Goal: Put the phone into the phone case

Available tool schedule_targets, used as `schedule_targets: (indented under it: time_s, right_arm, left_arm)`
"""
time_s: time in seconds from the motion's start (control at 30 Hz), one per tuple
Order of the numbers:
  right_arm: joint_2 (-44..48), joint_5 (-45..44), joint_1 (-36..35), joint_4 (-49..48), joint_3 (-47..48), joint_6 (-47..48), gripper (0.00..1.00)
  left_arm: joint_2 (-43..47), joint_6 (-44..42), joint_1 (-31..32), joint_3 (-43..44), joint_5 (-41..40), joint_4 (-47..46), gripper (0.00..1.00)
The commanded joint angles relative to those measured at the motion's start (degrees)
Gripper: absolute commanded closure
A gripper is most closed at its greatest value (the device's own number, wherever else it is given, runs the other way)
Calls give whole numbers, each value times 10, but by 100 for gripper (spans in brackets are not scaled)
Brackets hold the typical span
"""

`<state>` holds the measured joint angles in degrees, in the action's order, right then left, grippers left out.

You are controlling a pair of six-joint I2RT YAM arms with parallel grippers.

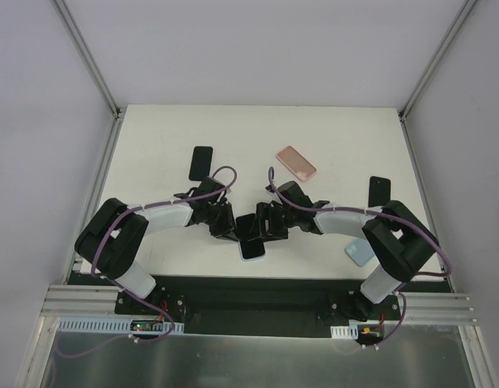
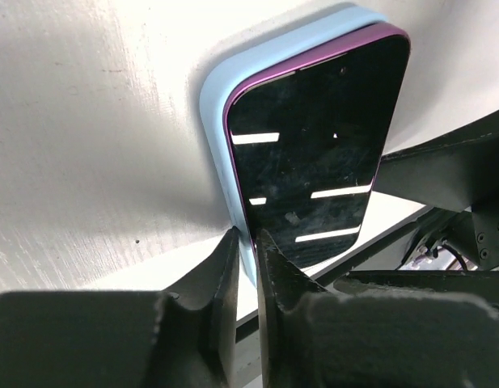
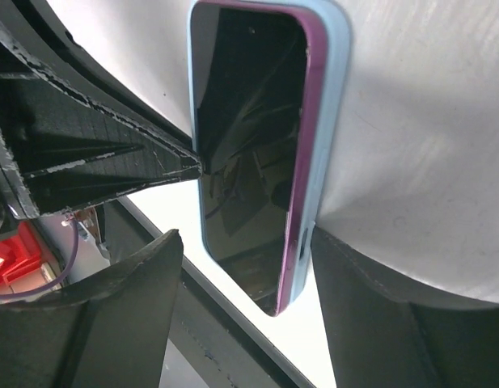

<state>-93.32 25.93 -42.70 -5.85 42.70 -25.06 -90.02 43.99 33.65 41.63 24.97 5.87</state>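
Observation:
The phone (image 1: 251,249), with a dark screen and purple frame, lies in a light blue phone case (image 1: 257,257) near the table's front edge. In the left wrist view the phone (image 2: 314,153) sits tilted in the case (image 2: 213,105), with its right side raised above the rim. My left gripper (image 2: 247,234) is shut on the near edge of the case and phone. My right gripper (image 3: 245,234) is open and straddles the phone (image 3: 249,145). Its right finger (image 3: 370,307) touches the case wall (image 3: 334,121), and its left finger (image 3: 136,291) stands apart.
A black phone (image 1: 200,162) lies at the back left and a pink case (image 1: 296,162) at the back centre. Another black one (image 1: 380,191) lies at the right, and a light blue case (image 1: 360,252) by the right arm. The table's front edge (image 3: 233,315) runs just under the phone.

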Motion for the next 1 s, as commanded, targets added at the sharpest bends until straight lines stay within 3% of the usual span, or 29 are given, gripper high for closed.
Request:
schedule_targets:
  time_s: [0.0,0.17,0.37,0.53,0.83,0.97]
  right_arm:
    - [-34,-57,-26,30,27,-3,32]
    - [-42,-7,-29,-16,23,-35,32]
    - [-48,130,1,-244,-51,-138,32]
    - [-62,188,16,-429,-100,-210,34]
    - [-63,203,50,-470,-141,-213,41]
    - [-70,208,51,-469,-139,-213,50]
  left_arm:
    - [9,6,-3,-16,24,-23,94]
    - [25,24,-4,-47,47,-53,100]
    - [15,29,-10,-60,53,-57,100]
    - [13,30,-12,-66,54,-75,100]
    - [12,34,-14,-75,42,-75,100]
    - [13,35,-14,-77,40,-75,100]
